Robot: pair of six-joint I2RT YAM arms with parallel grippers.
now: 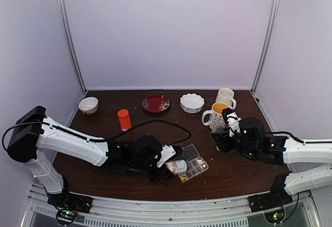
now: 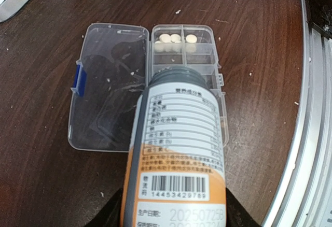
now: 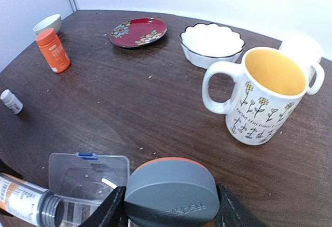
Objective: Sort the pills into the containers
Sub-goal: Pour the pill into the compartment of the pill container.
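Top external view: the left claw (image 1: 167, 160) is clenched on a labelled supplement bottle (image 1: 178, 166). The bottle is tipped nearly flat, its mouth at the clear organiser box (image 1: 196, 168) near the front of the dark wooden surface (image 1: 104, 128). The right claw (image 1: 228, 126) hangs well apart to the right, beside a flowered mug (image 1: 217, 115); from here I cannot tell what it holds.

Left wrist view: the bottle's open neck hangs over the box's middle compartments (image 2: 199, 61). A few pale round pills (image 2: 174, 38) lie in the far row, and the other cells that show look bare. The clear lid (image 2: 106, 102) lies flat open to the left, with a blue latch (image 2: 78, 79) on its outer edge. The pills are likely light, hard and smooth, so they would roll and bounce, and they seem too small to pinch. Pouring them with a slow tilt of the bottle seems the better hold. The box looks thin and light and may slide if nudged.

Right wrist view: the right claw is grasping the bottle's grey cap (image 3: 171, 190), which has an orange rim. Below it, the open lid and the bottle's threaded mouth show.
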